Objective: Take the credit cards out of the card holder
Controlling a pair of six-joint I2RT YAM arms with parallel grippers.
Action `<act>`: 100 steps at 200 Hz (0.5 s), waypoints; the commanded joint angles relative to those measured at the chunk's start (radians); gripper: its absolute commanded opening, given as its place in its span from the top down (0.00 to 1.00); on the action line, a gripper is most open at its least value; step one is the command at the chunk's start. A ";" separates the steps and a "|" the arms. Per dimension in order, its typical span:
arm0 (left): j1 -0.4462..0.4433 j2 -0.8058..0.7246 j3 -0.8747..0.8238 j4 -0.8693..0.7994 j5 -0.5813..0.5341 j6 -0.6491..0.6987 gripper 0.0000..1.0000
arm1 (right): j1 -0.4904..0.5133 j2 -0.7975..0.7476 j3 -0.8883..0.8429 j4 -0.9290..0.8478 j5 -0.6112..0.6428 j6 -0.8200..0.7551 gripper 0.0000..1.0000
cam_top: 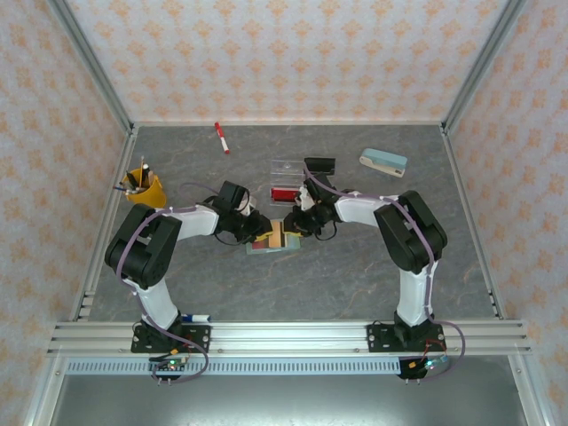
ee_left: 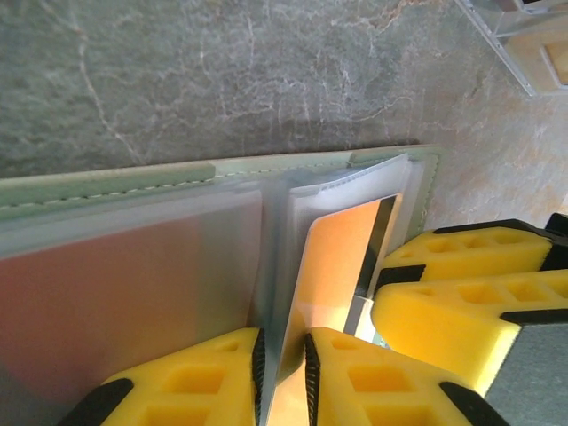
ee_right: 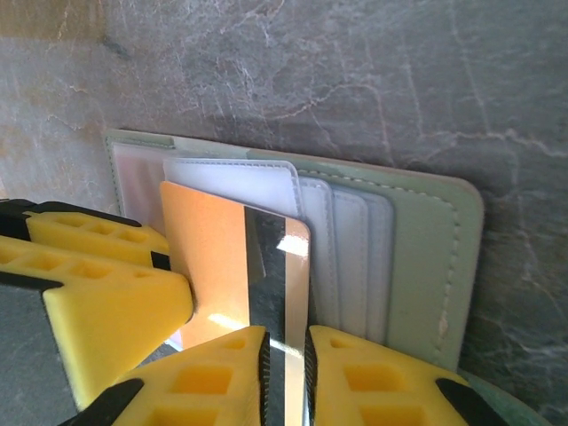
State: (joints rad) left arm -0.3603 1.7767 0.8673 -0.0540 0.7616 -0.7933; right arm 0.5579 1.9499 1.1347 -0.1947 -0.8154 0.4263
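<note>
Tan-gold card (ee_right: 209, 253) sticks up from the open green-grey card holder (ee_right: 426, 257) lying flat on the table (ee_right: 355, 71), its near edge between the right gripper's part-open fingers, while the left gripper (ee_left: 282, 368) sits part open at the holder's clear inner sleeve (ee_left: 275, 257) just beside it, both arms bent inward over the holder.

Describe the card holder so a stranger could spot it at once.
Look near the middle of the grey table. The card holder lies open, flat and pale green. Unlike the clear tray behind it, it has a gold card sticking out.
</note>
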 commanded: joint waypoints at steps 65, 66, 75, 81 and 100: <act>0.003 -0.024 0.005 -0.024 0.028 0.048 0.93 | 0.003 -0.015 -0.006 -0.033 0.054 0.003 0.79; 0.004 -0.025 0.005 -0.026 0.027 0.050 0.93 | 0.002 -0.018 -0.007 -0.033 0.055 0.003 0.79; 0.010 -0.047 0.000 -0.047 0.017 0.065 0.96 | -0.012 -0.040 -0.024 -0.019 0.064 0.012 0.79; 0.015 -0.062 -0.003 -0.061 0.009 0.074 0.97 | -0.020 -0.059 -0.037 -0.008 0.068 0.020 0.77; 0.035 -0.107 -0.014 -0.094 0.002 0.096 0.98 | -0.039 -0.116 -0.070 0.022 0.074 0.030 0.69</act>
State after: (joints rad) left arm -0.3531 1.7401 0.8669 -0.0570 0.7998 -0.7494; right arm 0.5503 1.9205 1.1103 -0.1871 -0.7956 0.4408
